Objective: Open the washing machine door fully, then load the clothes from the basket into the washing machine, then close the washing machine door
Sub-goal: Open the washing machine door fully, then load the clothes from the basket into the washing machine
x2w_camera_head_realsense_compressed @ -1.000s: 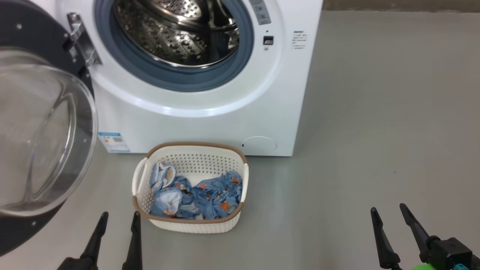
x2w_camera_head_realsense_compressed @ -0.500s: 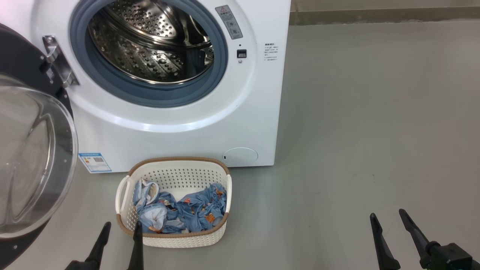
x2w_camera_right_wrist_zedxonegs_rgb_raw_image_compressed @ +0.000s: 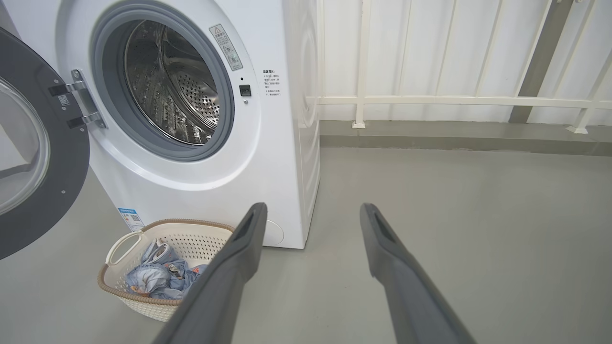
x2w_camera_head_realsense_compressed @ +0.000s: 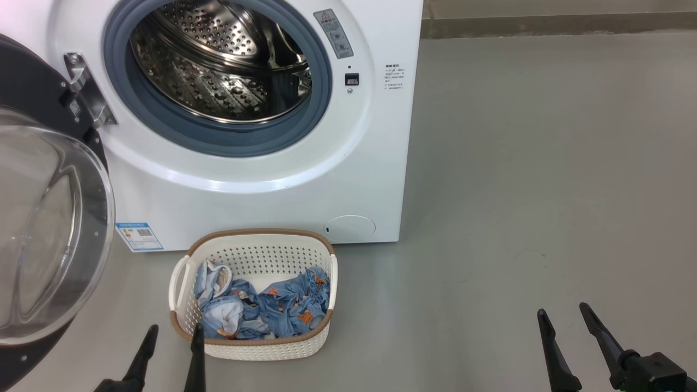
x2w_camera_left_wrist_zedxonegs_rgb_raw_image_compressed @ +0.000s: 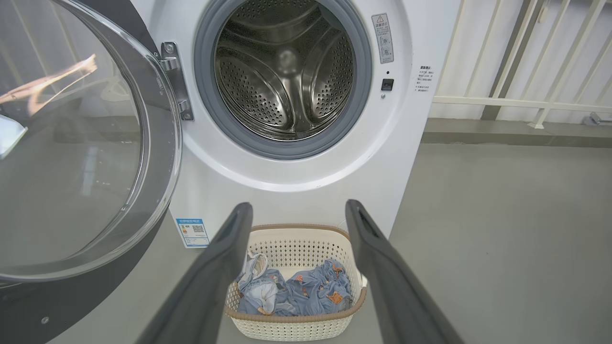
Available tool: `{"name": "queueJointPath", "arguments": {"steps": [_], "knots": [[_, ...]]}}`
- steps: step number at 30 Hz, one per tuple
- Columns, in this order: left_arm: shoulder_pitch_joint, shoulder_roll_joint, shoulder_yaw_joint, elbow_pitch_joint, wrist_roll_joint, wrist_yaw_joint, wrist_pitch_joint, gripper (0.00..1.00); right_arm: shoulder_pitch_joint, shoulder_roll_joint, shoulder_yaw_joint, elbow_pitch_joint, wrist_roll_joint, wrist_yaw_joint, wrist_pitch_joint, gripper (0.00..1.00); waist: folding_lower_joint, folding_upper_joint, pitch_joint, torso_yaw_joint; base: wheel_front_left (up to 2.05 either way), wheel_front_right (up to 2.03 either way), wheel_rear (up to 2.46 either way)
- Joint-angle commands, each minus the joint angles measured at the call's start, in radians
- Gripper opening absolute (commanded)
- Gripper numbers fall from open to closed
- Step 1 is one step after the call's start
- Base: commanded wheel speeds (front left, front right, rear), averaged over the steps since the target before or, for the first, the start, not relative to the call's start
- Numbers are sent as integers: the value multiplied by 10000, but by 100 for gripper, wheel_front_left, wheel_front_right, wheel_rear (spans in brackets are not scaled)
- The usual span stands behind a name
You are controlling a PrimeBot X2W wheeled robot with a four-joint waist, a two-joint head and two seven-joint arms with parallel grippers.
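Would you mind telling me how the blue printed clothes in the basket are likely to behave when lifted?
The clothes lie crumpled in soft folds, so they will probably hang limp. They look thin, so likely light. Pieces overlap in the basket, so one pinch may drag several out.

The floor was smooth and grey, bare on the right side. The washing machine stood on it at the left. The basket sat on the floor just before the machine's front; whether they touched could not be told. Behind, a low grey kerb carried a white railing.
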Motion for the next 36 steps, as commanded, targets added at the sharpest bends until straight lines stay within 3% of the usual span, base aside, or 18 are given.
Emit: {"name": "queueJointPath", "arguments": {"steps": [1,20,36], "knots": [[-372,134,272,-182,34,121,-95,100,-130,-93,243,-268,-56,88,-3,100,1,0,-9,0,0,0,0],[-411,288,117,-166,131,344,-65,100,-145,-93,235,-214,12,88,-75,100,1,0,-45,0,11,-11,0],[-492,419,15,-222,87,421,-75,100,-128,-93,225,-321,44,88,-23,100,1,0,32,18,153,-153,0]]}}
